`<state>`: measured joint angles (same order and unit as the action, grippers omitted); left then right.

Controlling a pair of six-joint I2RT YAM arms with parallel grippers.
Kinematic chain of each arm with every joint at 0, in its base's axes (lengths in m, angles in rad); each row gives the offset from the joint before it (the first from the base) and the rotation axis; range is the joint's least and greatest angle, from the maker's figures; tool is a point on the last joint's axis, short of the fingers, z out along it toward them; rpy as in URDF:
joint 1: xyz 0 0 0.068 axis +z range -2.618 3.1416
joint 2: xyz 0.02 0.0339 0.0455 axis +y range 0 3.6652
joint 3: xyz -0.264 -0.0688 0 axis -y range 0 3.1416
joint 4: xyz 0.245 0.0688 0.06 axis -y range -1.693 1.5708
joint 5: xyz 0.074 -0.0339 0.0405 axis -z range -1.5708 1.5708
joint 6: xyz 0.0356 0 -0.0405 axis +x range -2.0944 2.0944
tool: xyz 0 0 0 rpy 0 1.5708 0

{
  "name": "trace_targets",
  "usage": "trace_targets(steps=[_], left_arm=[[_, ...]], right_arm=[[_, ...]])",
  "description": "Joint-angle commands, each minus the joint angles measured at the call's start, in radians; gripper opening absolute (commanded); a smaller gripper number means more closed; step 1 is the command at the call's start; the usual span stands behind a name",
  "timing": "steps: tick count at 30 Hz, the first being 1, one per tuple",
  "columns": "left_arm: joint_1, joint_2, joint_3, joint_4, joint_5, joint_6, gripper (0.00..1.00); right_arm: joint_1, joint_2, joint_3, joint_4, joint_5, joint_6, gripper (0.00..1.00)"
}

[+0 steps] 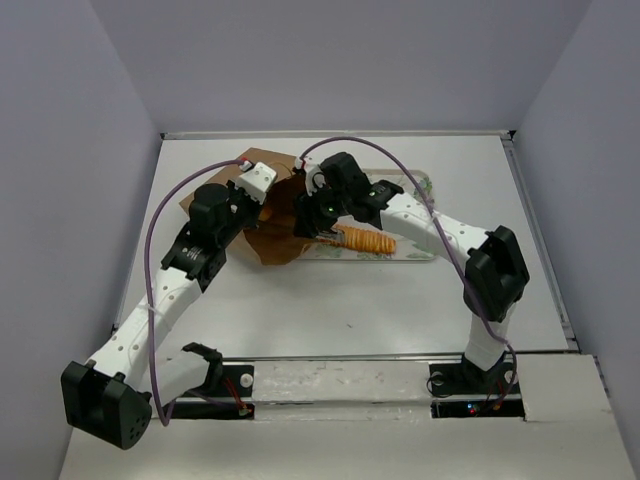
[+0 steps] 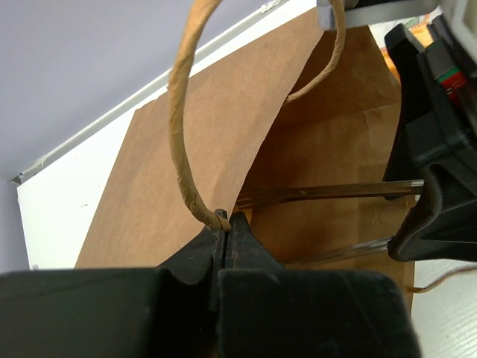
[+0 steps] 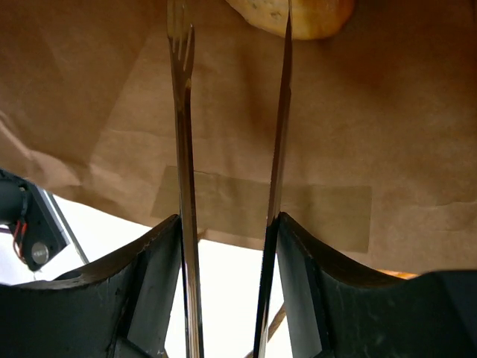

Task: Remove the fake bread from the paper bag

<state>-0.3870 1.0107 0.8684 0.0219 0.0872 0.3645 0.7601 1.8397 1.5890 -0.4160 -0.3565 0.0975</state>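
Left wrist — left gripper [image 2: 223,227] tight on handle [image 2: 177,127] of paper bag [image 2: 149,194].

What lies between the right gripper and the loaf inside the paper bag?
A pair of metal tongs: in the right wrist view, the open right gripper has their tips at the loaf.

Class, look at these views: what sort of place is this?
Probably a robot lab test cell: plain grey walls box in a white table, left arm and right arm bolted at its edge, fake bread as prop.
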Motion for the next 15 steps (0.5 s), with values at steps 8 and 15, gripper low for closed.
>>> trace_targets(steps=[8,15], left_arm=[[-0.007,-0.038,0.027,0.081,0.048,0.053,0.0],[-0.007,-0.052,0.021,0.079,0.066,0.062,0.0]], right_arm=[[-0.036,0.056,0.1,-0.017,0.053,-0.07,0.61],[-0.047,0.111,0.114,-0.02,-0.018,-0.136,0.61]])
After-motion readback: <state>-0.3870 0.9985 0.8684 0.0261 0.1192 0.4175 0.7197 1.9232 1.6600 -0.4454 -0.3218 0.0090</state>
